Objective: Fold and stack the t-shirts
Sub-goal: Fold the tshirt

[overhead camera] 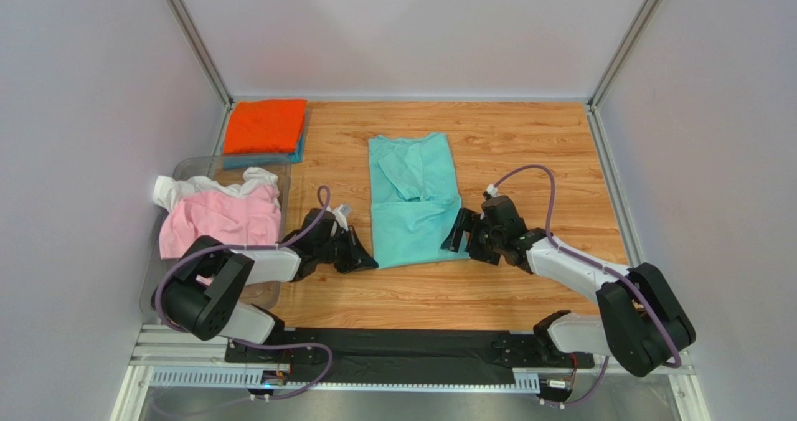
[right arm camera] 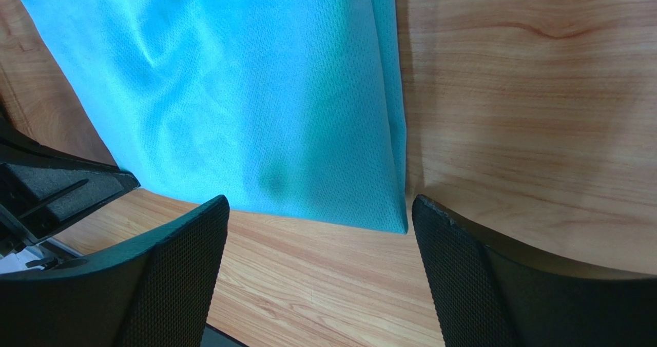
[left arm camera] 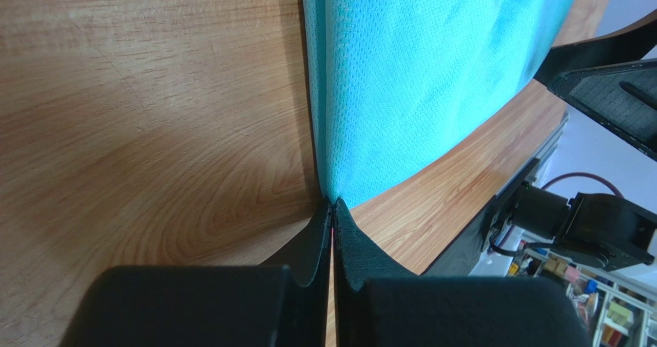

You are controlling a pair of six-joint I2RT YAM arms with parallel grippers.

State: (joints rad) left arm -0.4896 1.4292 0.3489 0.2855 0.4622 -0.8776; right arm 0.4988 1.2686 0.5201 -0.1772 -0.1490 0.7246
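The mint-green t-shirt [overhead camera: 414,206] lies flat on the wooden table, folded lengthwise with a sleeve turned in. My left gripper [overhead camera: 365,257] is at its near left corner. In the left wrist view the gripper [left arm camera: 333,204] is shut, its tips pinching that corner of the shirt [left arm camera: 416,77]. My right gripper [overhead camera: 460,234] is open beside the near right corner. In the right wrist view the gripper [right arm camera: 320,202] stands wide, with the shirt's corner [right arm camera: 262,108] lying between and just ahead of the fingers, untouched.
A folded orange t-shirt [overhead camera: 266,125] lies on a teal-blue one [overhead camera: 301,145] at the back left. A clear bin [overhead camera: 192,166] at the left holds a pink t-shirt [overhead camera: 223,217] and a white one [overhead camera: 187,189]. Grey walls enclose the table.
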